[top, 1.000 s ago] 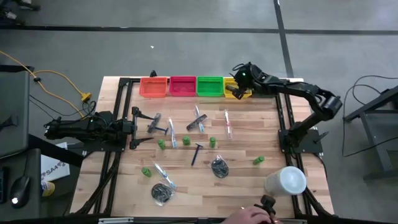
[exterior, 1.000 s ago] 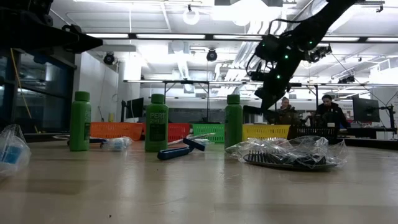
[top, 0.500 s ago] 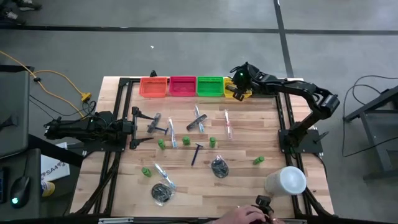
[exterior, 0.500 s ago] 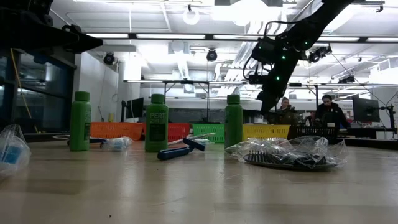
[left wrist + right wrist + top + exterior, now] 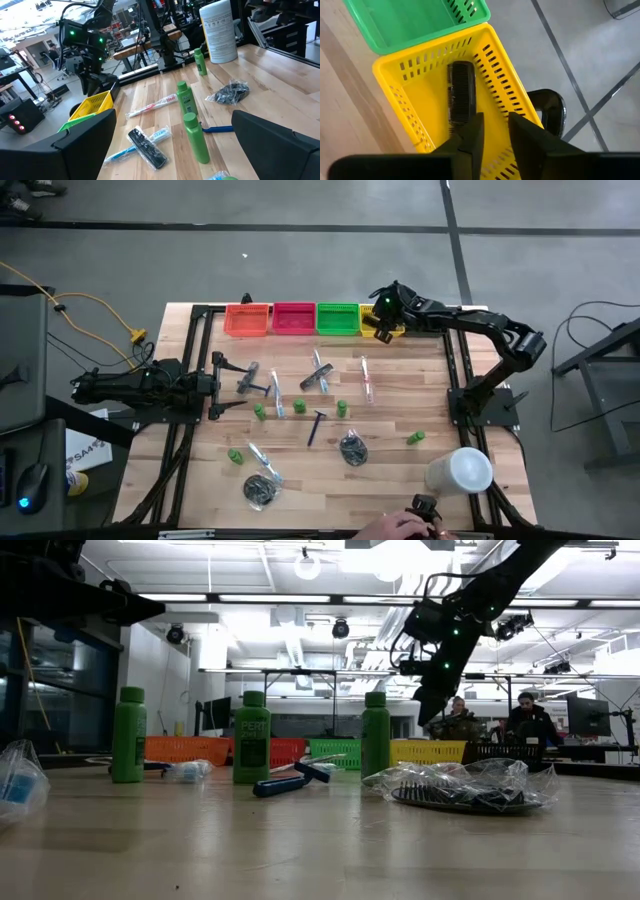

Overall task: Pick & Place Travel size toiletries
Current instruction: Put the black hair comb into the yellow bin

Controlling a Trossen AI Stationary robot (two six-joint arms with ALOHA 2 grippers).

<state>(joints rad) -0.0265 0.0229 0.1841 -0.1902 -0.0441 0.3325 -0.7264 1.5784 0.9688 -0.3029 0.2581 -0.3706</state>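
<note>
A dark comb [image 5: 461,92] lies flat inside the yellow bin [image 5: 506,82], top centre of the right wrist view. Right gripper [image 5: 494,131] hangs just above it, fingers slightly apart w/ a narrow gap, holding nothing. In the high view that bin sits upper right of centre, in a row after green [image 5: 337,318], pink [image 5: 293,318] & orange [image 5: 248,319] bins. Green bottles [image 5: 342,408], a razor [image 5: 316,425], toothbrushes [image 5: 366,379] & wrapped bundles [image 5: 352,448] are scattered mid-table. Left gripper [image 5: 218,385] waits at left edge, fingers wide apart.
</note>
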